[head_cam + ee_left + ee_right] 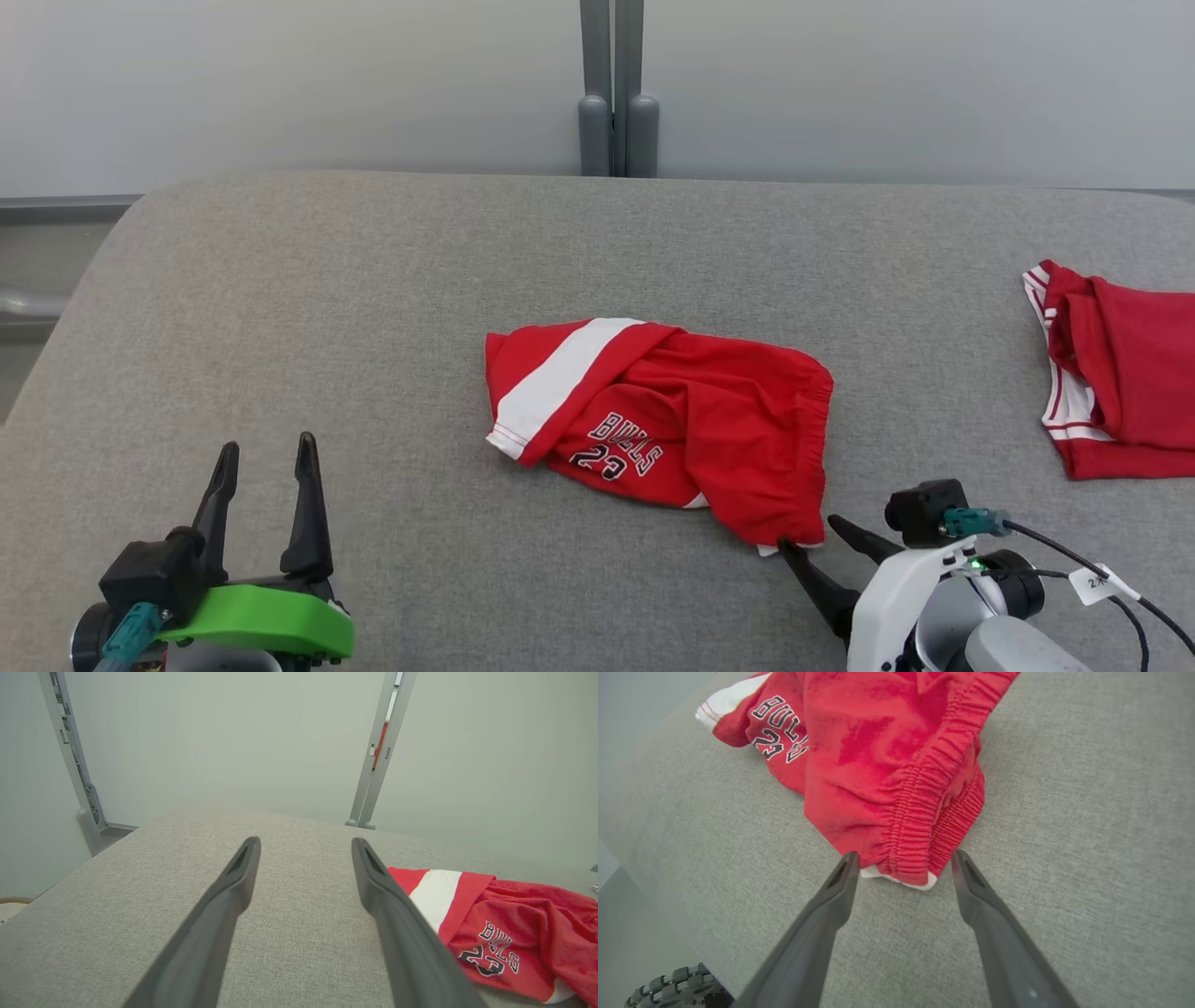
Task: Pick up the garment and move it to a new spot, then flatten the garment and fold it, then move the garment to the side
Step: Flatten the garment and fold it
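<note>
Shorts (672, 429), red with a white stripe and a printed number, lie crumpled at the middle of the grey padded table (373, 280). Nearest the robot, the right gripper (808, 533) has its fingers spread apart, straddling the elastic waistband corner (910, 868) without pinching it, apparently lining up a grab to lift. The left gripper (267, 443) sits well to the left, also spread and empty. Farther right, another red garment (1120, 373) lies well apart from the shorts.
</note>
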You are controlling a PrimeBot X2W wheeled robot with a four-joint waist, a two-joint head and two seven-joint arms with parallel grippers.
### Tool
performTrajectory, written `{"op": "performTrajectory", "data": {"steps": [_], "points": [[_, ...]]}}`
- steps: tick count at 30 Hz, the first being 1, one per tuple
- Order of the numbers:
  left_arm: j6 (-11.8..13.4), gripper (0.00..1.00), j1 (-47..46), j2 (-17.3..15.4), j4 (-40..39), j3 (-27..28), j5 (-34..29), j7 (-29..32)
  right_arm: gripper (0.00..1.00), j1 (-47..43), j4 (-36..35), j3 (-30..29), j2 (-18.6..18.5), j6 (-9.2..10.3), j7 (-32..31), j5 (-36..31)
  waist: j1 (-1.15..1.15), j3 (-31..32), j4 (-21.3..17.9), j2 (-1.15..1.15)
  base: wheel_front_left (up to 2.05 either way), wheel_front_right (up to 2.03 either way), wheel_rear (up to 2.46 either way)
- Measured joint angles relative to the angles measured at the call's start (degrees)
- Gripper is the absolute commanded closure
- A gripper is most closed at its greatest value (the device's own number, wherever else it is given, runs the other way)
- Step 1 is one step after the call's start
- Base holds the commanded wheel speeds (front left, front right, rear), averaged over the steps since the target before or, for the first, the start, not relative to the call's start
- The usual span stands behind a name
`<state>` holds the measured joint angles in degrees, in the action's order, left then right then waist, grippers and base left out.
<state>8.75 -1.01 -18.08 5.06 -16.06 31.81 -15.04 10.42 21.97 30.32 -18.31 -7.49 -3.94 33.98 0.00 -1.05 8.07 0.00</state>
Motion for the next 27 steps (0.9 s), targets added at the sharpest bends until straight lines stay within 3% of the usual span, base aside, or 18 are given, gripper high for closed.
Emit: {"op": "performTrajectory", "data": {"steps": [1,2,3,4,5,17,23,27], "points": [[0.0,0.0,-0.01,0.0,0.16,0.01,0.01,0.0,0.13,0.14,0.42,0.12,0.07,-0.01,-0.33,0.13,0.0,-0.13,0.3,0.0,0.0,0.0,0.0],[0.0,0.0,-0.01,0.0,0.31,0.02,0.04,0.0,0.39,0.3,0.74,0.24,0.03,0.0,-0.6,0.14,0.0,-0.23,0.53,0.0,0.0,0.0,0.0],[0.0,0.0,-0.01,0.02,0.4,0.01,0.19,0.0,0.56,0.39,0.86,0.35,0.01,0.0,-0.63,0.2,0.0,-0.3,0.67,0.0,0.0,0.0,0.0],[0.0,0.0,-0.01,0.09,0.42,0.01,0.19,0.0,0.85,0.43,0.87,0.44,-0.05,-0.01,-0.68,0.27,0.0,-0.34,0.78,0.0,0.0,0.0,0.0],[0.01,0.0,-0.01,0.14,0.42,0.01,0.2,0.0,1.0,0.48,0.77,0.48,-0.1,0.0,-0.44,0.41,0.0,-0.34,0.78,0.0,0.0,0.0,0.0],[-0.7,0.0,-1.05,0.25,0.27,-0.43,0.38,0.03,1.0,8.49,-6.12,-2.47,-4.61,0.0,2.75,5.71,0.0,-1.95,0.27,0.0,0.0,0.0,0.0],[-1.93,0.0,-5.03,1.14,0.62,-1.87,0.11,0.1,1.0,16.36,-1.98,-4.77,-10.42,-0.01,1.9,8.23,0.0,-5.69,1.14,0.0,0.0,0.0,0.0],[-2.72,0.0,-7.34,1.8,1.48,-2.54,-0.15,0.15,1.0,22.39,2.16,-5.16,-12.41,-0.01,2.36,10.93,0.0,-8.65,2.08,0.0,0.0,0.0,0.0]]}}
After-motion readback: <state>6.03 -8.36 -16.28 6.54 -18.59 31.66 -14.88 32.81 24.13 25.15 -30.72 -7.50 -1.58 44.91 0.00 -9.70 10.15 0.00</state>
